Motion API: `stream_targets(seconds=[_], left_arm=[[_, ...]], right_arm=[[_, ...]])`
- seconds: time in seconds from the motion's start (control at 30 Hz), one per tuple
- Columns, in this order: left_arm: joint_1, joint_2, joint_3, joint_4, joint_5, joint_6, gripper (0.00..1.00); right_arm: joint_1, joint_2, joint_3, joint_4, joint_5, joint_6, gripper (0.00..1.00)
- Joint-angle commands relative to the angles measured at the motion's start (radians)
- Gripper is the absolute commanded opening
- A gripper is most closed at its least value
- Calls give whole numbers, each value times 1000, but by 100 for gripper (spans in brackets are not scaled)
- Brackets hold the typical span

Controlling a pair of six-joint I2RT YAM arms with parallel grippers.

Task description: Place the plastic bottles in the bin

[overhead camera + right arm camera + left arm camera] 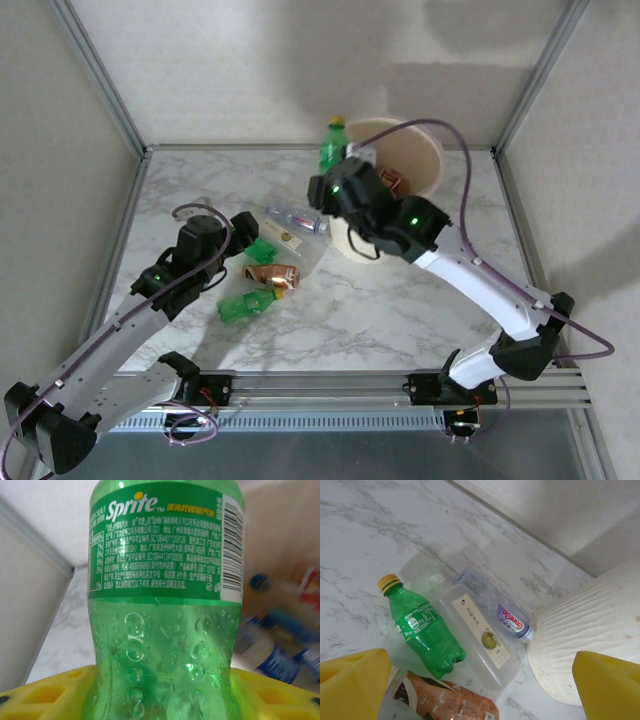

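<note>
Right wrist | right end effector (160,692) clamps Sprite bottle (160,580) between fingers (45,695) | beside bin (415,145)

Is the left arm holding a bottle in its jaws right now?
No, the left jaws stand wide apart, and the green bottle lies free on the table below them.

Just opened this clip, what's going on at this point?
The right gripper is shut on a green Sprite bottle, holding it upright beside the rim of the bin, where a few bottles seem to lie inside. The left gripper hangs open above a cluster on the table: a yellow-capped green bottle, a clear labelled bottle, a blue-capped bottle and a copper-labelled bottle. The job looks partway done.
</note>
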Motion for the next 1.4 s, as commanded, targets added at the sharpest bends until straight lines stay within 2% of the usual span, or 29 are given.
stream_targets(seconds=[0.0,0.23,0.5,0.7,1.03,1.23,1.37], left_arm=[[16,-16,-16,-14,-12,-3,94],[25,-10,-26,-7,-1,-5,93],[34,-7,-40,-3,8,-4,93],[41,-5,-51,8,20,-10,93],[47,-3,-68,11,26,-13,93],[48,5,-72,10,34,-21,92],[50,14,-73,-9,32,-33,91]], right_arm=[[-95,-26,46,-45,-21,-86,55],[-306,-13,13,-24,-113,-142,54],[-419,-11,-65,-16,-144,-180,54],[-434,-17,-120,-16,-124,-183,58],[-442,-48,-112,-36,-100,-173,76],[-431,-82,-71,-57,-122,-167,78],[-372,-102,-49,-53,-129,-171,78]])
